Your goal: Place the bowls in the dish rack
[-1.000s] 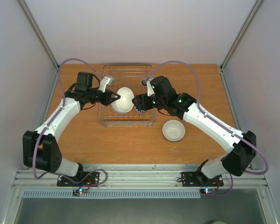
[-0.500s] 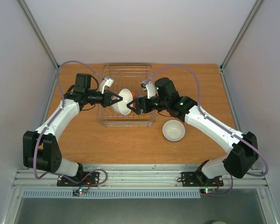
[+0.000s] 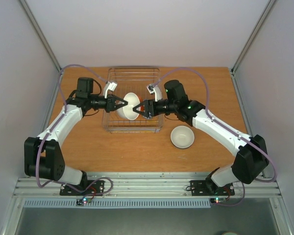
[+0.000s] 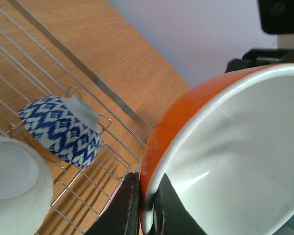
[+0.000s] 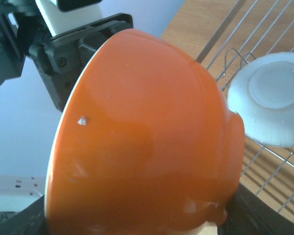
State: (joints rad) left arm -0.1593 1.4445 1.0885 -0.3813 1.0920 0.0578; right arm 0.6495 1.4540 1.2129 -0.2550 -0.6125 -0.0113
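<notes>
An orange bowl (image 3: pixel 130 106) with a white inside hangs tilted on edge above the silver wire dish rack (image 3: pixel 132 78). My left gripper (image 3: pixel 123 103) is shut on its rim; in the left wrist view the fingers (image 4: pixel 146 178) pinch the rim of the orange bowl (image 4: pixel 225 147). My right gripper (image 3: pixel 139 108) is against the bowl's right side. In the right wrist view the bowl's orange outside (image 5: pixel 147 137) fills the middle of the frame and both fingers show beside it. A blue-white zigzag bowl (image 4: pixel 61 129) and a white bowl (image 4: pixel 14 186) lie in the rack.
A plain white bowl (image 3: pixel 182 137) stands upright on the wooden table (image 3: pixel 88 142), right of the rack's front corner. The upturned white bowl (image 5: pixel 272 98) shows in the rack (image 5: pixel 274 166) from the right wrist. Walls enclose the table on three sides.
The orange bowl has tipped a little further on edge and hardly moved. Both grippers stayed at the bowl and turned with it.
</notes>
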